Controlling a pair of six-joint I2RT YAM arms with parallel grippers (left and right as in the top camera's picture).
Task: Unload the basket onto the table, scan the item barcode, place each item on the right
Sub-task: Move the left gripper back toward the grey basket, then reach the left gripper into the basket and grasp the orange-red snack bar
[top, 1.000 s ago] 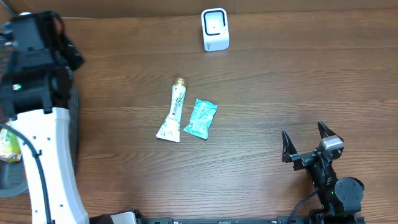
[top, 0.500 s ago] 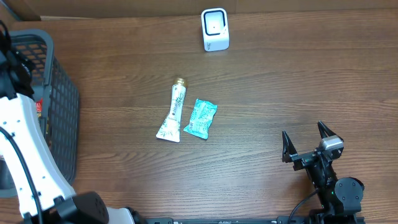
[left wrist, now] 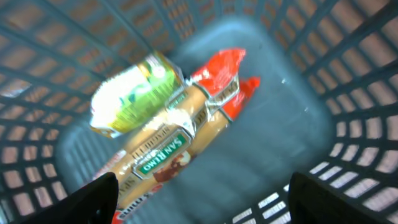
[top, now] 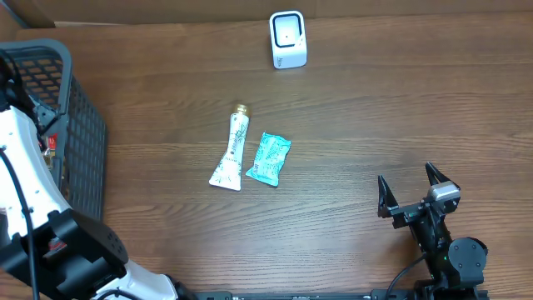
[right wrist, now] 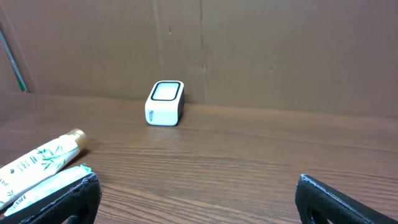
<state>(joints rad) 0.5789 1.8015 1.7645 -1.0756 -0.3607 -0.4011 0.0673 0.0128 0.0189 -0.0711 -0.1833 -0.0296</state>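
Observation:
The white barcode scanner point(top: 287, 39) stands at the table's far edge and also shows as a scanner point(right wrist: 165, 103) in the right wrist view. Mid-table lie a white tube point(top: 229, 148) and a teal packet point(top: 268, 158). My left gripper point(left wrist: 205, 208) hangs open inside the dark basket point(top: 83, 142), over a tan packet point(left wrist: 161, 155), a green-yellow packet point(left wrist: 134, 93) and a second tan packet with a red end point(left wrist: 227, 74), and holds nothing. My right gripper point(top: 410, 196) rests open at the front right, empty, facing the scanner, with the tube point(right wrist: 40, 163) and teal packet point(right wrist: 43, 183) at its left.
The basket wall point(left wrist: 367, 93) closes round the left gripper on all sides. A cardboard wall point(right wrist: 280, 50) runs behind the scanner. Bare wooden table point(top: 400, 108) lies between the right gripper and the scanner.
My left arm has swung off the top of the basket and dropped into it, so the basket rim now shows. The right arm, tube, packet and scanner have not moved.

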